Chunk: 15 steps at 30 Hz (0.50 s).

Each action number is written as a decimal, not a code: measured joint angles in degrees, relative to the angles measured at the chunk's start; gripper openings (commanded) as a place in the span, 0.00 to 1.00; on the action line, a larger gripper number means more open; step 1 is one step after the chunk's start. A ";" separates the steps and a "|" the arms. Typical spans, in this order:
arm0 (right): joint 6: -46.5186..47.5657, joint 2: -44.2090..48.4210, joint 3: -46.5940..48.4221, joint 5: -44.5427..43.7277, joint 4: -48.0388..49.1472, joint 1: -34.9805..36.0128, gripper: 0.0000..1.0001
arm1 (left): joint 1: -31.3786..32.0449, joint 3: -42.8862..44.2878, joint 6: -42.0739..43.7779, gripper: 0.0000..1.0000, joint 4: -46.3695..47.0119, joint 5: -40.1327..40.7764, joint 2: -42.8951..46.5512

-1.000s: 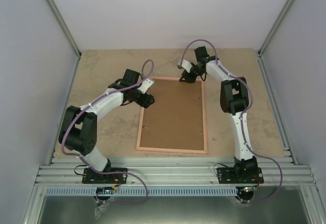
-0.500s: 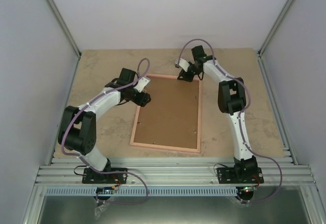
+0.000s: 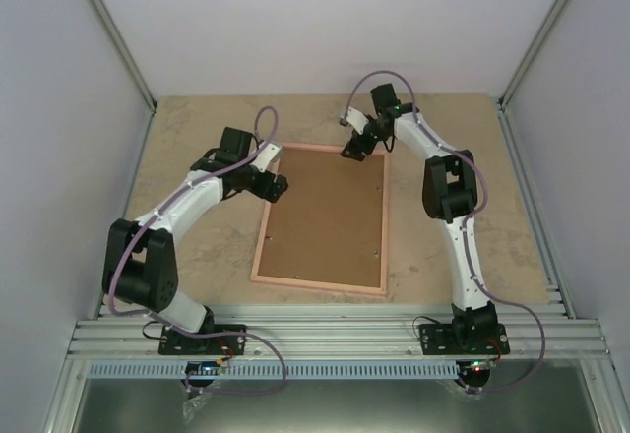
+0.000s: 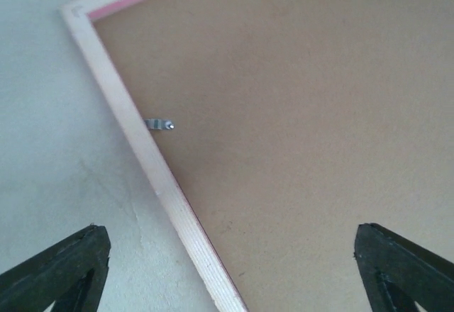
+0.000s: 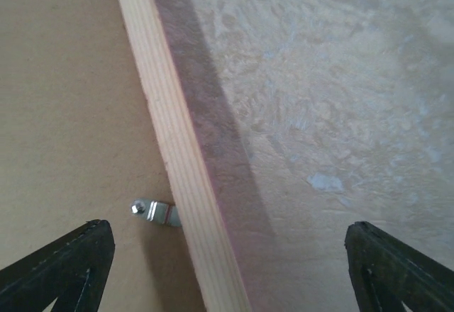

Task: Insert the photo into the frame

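At the frame's far end: both my grippers hang low there, left gripper (image 3: pixel 276 185) just beside the far-left corner, right gripper (image 3: pixel 356 148) over the far edge.
Left gripper state: fingers spread wide, nothing between them. In the wrist view the tips sit either side of the frame rail (image 4: pixel 149 159).
Right gripper state: also spread and empty, straddling the rail (image 5: pixel 177 163) and a strip of table (image 5: pixel 340 113).
Frame: pink frame (image 3: pixel 317 286) lies flat, back side up, mid-table, slightly skewed to the table edges.
Backing board: brown backing board (image 3: pixel 330 216) sits inside the rails and fills the opening.
Clips: a small metal clip (image 4: pixel 159 124) reaches from the left rail onto the board. Another clip (image 5: pixel 154 211) does the same under my right wrist. Both look turned over the board.
Photo: not in view in any camera. I can't tell whether it is under the board or elsewhere.
Step, my guess: clip work at the far corners, with the board seated. I can't tell whether this is opening up or closing off.
Next move needs: both open grippers lifted and drawn back away from the frame. The frame must stay flat and not slide.
Edges: the rails are thin and low, so there's little to catch. The tips must come in beside the rail, not on top of it.
Room: bare table (image 3: pixel 197 246) lies left and right of the frame, with a band beyond its far edge. The near rail sits close to my bases. The side walls are well apart from both arms.
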<state>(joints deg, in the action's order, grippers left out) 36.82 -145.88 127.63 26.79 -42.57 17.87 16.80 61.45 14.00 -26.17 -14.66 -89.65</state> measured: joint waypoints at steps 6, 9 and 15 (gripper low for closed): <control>-0.20 8.24 -3.96 -0.46 -0.76 -0.46 0.98 | -1.03 0.92 -0.92 0.99 -1.42 1.53 6.05; -0.63 13.75 -5.99 -0.28 -0.83 -1.27 0.98 | -1.62 0.94 -1.07 0.99 -2.56 2.16 8.76; -3.48 23.39 -12.17 -0.22 -0.24 -3.85 0.98 | -2.75 0.94 -2.14 0.99 -4.85 2.80 12.63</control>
<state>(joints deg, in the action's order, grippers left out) 33.34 -122.50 115.46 26.57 -42.81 14.02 14.04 62.39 11.86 -31.03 -11.86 -77.01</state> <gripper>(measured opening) 0.976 0.993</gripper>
